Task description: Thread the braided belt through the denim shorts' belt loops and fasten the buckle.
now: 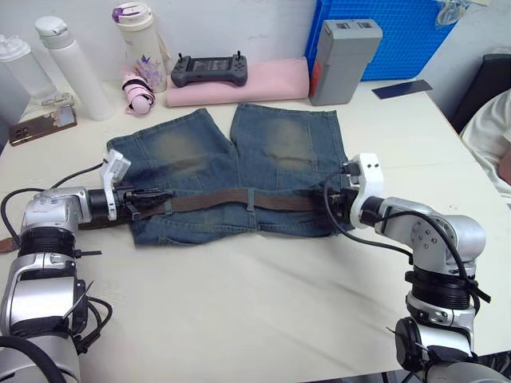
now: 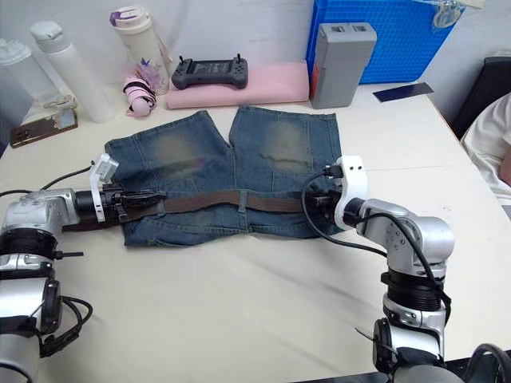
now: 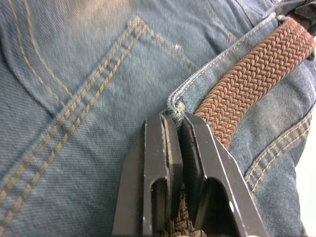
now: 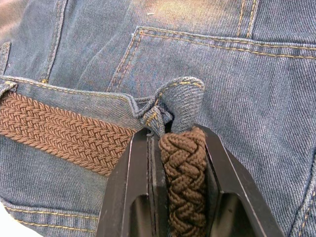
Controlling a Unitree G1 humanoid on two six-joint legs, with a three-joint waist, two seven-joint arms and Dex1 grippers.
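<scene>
The denim shorts lie flat on the white table, waistband toward me. The braided belt runs across that waistband from left to right. My left gripper is at the waistband's left end. In the left wrist view it is shut, pinching the stitched corner of a belt loop, with the belt passing beside and under one finger. At the waistband's right end, my right gripper is shut on the belt's braided end. That end stands on edge against another belt loop. The buckle is out of view.
A pink rolled cloth with a black controller on it lies behind the shorts. Also at the back are a grey box, a blue crate and bottles. A phone lies far left. A person sits at the right edge.
</scene>
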